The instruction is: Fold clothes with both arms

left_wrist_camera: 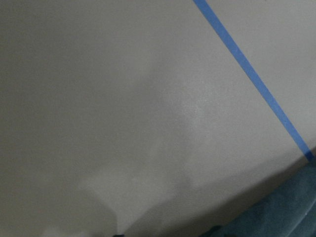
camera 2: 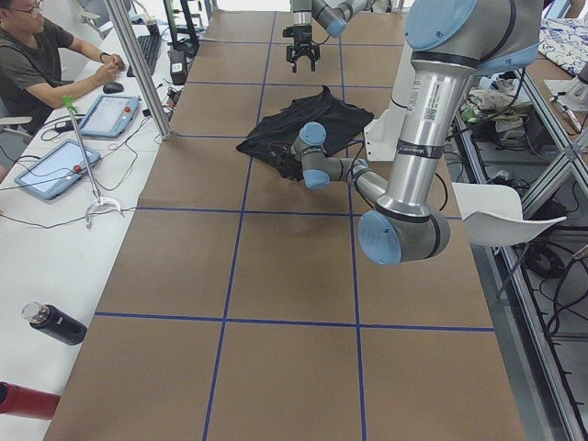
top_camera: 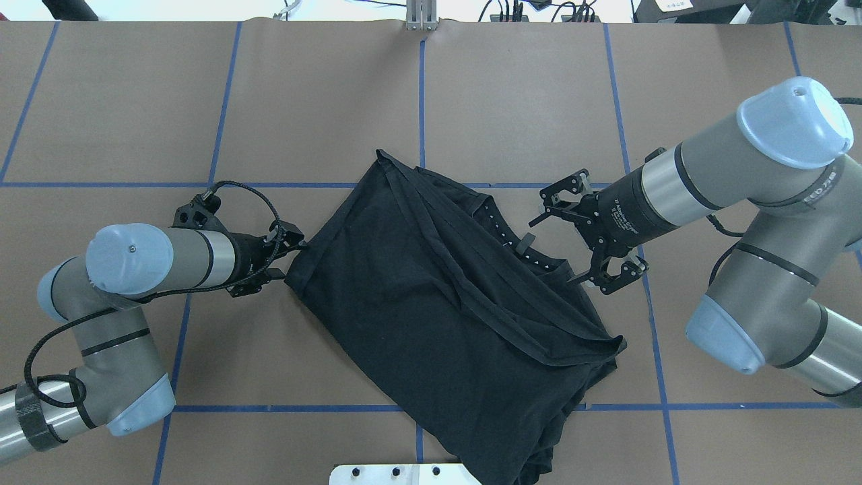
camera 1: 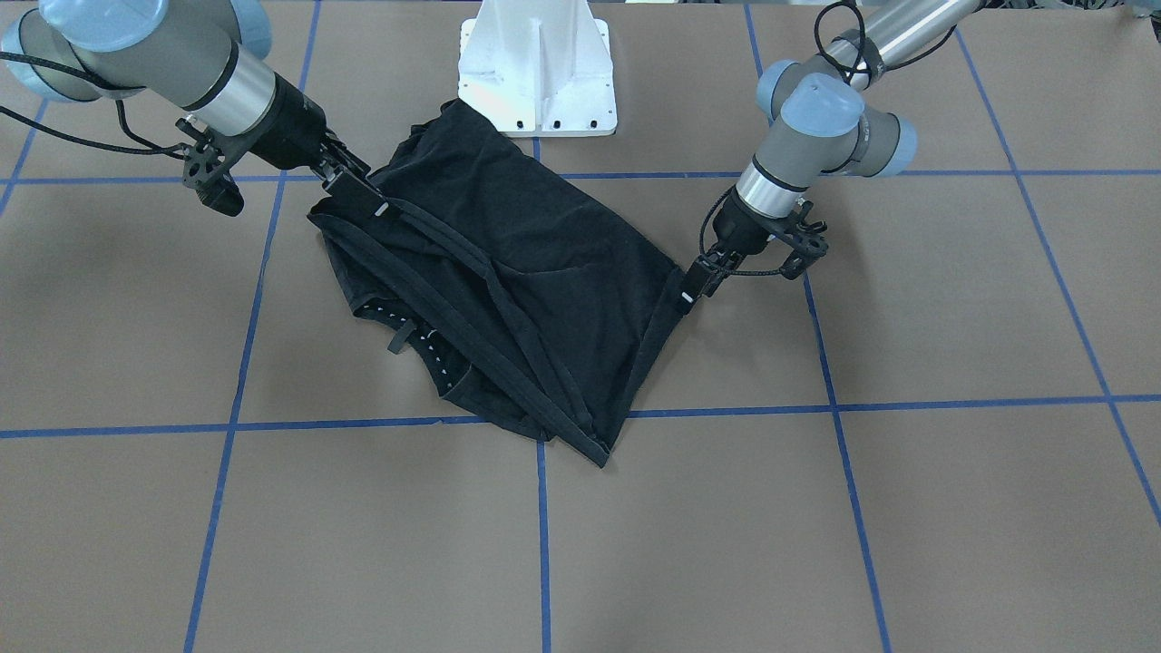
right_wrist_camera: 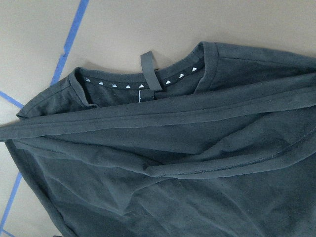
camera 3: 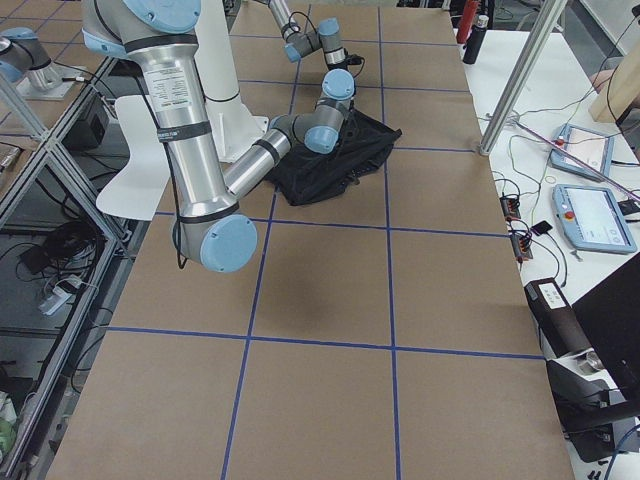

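While it is sitting low by the table, left gripper (camera 1: 691,288): its jaws are part open at one corner of the black T-shirt (top_camera: 431,316), at the cloth's edge on the robot's left.
Right gripper (top_camera: 553,249): it is hanging with jaws spread wide and gripping nothing, just beside the shirt's collar edge; whether a fingertip is brushing the cloth cannot be told.
T-shirt position: it is lying bunched and partly folded over itself at the middle of the table (top_camera: 135,101), between the two grippers.
Long axis: it is running diagonally in the overhead view, from a far end leaning toward the robot's left to a near end leaning toward its right, which is reaching the white pedestal (camera 1: 537,73).
Collar (right_wrist_camera: 118,85): it is facing the right gripper, on the far half of the shirt, and is showing a row of small white marks (right_wrist_camera: 170,80) and a hang loop (right_wrist_camera: 149,69).
Table surface: blue tape lines (camera 1: 542,526) are crossing the brown top in a grid, and the shirt is overlapping several.
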`<state>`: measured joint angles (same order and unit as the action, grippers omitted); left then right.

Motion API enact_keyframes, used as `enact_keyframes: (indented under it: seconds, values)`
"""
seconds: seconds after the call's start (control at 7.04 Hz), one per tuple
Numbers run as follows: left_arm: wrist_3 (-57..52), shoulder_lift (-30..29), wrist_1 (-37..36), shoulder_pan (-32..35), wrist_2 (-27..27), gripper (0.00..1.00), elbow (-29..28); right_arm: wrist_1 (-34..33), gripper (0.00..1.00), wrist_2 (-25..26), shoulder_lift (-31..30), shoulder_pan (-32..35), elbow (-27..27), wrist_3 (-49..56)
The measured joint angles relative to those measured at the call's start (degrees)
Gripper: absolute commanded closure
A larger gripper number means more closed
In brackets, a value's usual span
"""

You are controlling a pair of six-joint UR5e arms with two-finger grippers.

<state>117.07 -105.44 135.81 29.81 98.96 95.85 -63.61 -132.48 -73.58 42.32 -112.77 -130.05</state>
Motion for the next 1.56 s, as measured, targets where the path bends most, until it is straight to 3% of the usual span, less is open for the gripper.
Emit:
enact_keyframes:
  seconds: [0.43,0.57,0.71,1.56]
  values:
    - [0.2,0.0,-1.9,-1.3,-0.1,0.30,0.5,0.1,0.00,0.1,0.2,0.0,0.1,0.0]
    - [0.2,0.0,-2.4,-1.9,-0.1,0.49,0.6,0.1,0.00,0.1,0.2,0.0,0.3,0.1]
    - [0.4,0.0,-2.7,-2.2,-0.2,0.99,0.7,0.1,0.00,0.2,0.2,0.0,0.4,0.1]
    - [-2.2,0.8,-2.9,-0.7,0.2,1.00,4.0,0.0,0.00,0.0,0.4,0.2,0.5,0.0]
